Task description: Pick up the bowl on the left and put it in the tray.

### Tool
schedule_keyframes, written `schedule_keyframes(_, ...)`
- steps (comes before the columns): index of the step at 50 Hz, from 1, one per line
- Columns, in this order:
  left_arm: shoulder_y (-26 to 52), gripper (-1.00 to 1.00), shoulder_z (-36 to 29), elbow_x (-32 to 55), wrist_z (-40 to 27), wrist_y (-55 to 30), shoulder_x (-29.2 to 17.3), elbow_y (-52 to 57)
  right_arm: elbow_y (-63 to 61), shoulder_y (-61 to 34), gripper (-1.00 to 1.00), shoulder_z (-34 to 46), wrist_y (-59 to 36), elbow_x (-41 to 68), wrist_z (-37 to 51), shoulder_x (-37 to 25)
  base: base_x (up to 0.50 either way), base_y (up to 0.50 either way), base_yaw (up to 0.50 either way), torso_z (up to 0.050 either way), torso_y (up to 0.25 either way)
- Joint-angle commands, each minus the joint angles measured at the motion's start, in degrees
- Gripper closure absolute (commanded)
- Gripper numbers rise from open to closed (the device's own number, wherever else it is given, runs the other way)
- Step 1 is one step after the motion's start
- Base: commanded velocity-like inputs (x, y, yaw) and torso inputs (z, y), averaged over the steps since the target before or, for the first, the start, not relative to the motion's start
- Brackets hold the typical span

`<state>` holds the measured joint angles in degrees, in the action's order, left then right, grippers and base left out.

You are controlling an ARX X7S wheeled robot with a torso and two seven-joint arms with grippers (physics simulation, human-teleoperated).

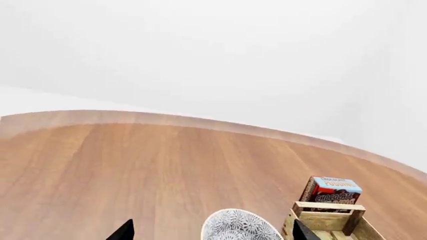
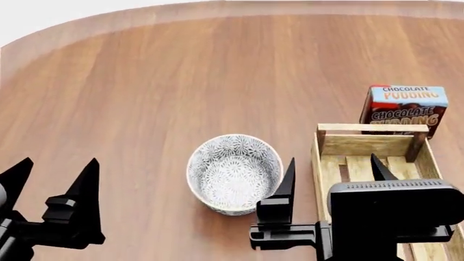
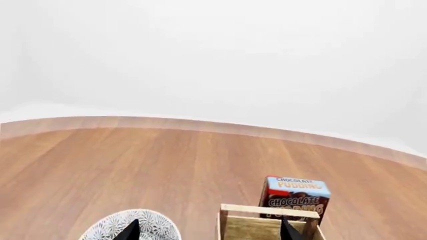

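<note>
— Bowl (image 2: 234, 174) first: where does it sit?
— On the wooden surface (image 2: 181, 81), just left of the tray (image 2: 360, 145), apart from it, upright.
— Left gripper (image 2: 52, 190)?
— Jaws spread, holding nothing, near the surface's front-left, well apart from the bowl.
— Right gripper (image 2: 330, 173)?
— Jaws spread wide and empty; one fingertip stands just beside the bowl's right rim, the other over the tray's slats.
— Open room?
— Broad bare wood behind and left of the bowl, up to the curved far edge. A chocolate pudding box (image 2: 403, 109) stands just behind the tray's end bar.
</note>
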<state>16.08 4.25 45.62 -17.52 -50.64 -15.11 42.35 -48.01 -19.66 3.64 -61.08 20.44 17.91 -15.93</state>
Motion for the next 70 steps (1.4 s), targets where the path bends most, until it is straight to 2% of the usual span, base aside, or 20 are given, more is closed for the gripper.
schedule_keyframes(1,-0.1,-1.0,-0.2,0.0,-0.3,0.5,-0.4,0.2,-0.1,0.1,-1.0,0.1,0.3,0.3,0.2,-0.3,0.0,0.0,0.0,0.002,-0.25)
schedule_keyframes(31,-0.6,-1.0,-1.4,-0.7,-0.6,2.2,-1.2,-0.4,0.5,1.1,-1.0,-1.2,1.6,2.1,0.2,0.0,0.0,0.0,0.0,0.002,-0.25)
schedule_keyframes(45,-1.7,-1.0,-1.7,-1.6,-0.2,4.2,-1.3,-1.2,2.8,1.9,-1.0,0.9,7.7,1.7,-2.9,-2.0,0.0,0.0,0.0,0.002,-0.25)
schedule_keyframes(49,-2.7,-1.0,-2.7,-3.1,0.4,5.2,-1.6,-2.1,6.6,1.1,-1.0,5.8,13.2,-2.5,-5.1,-4.9,0.0,0.0,0.0,0.0,-0.054)
schedule_keyframes(56,-4.3,-1.0,-2.8,-4.5,1.2,7.3,-1.6,-4.0,18.3,-9.4,-1.0,20.4,19.4,-12.3,-12.0,-11.3,0.0,0.0,0.0,0.0,0.0)
schedule_keyframes(61,-4.4,-1.0,-2.3,-4.3,1.2,7.8,-1.4,-5.0,24.7,-17.6,-1.0,27.7,22.4,-14.6,-19.9,-13.4,0.0,0.0,0.0,0.0,0.0)
schedule_keyframes(66,-4.7,-1.0,-2.3,-4.2,1.3,8.1,-1.6,-5.0,32.2,-23.7,-1.0,32.2,25.0,-17.1,-24.1,-13.1,0.0,0.0,0.0,0.0,0.0)
schedule_keyframes(67,-4.7,-1.0,-2.3,-4.2,1.3,8.2,-1.6,-5.3,34.5,-25.0,-1.0,34.7,28.3,-19.1,-25.2,-13.6,0.0,0.0,0.0,0.0,0.0)
schedule_keyframes(70,-4.7,-1.0,-2.3,-4.2,1.1,8.2,-1.7,-5.2,36.7,-27.0,-1.0,38.0,30.2,-20.4,-28.6,-14.3,0.0,0.0,0.0,0.0,0.0)
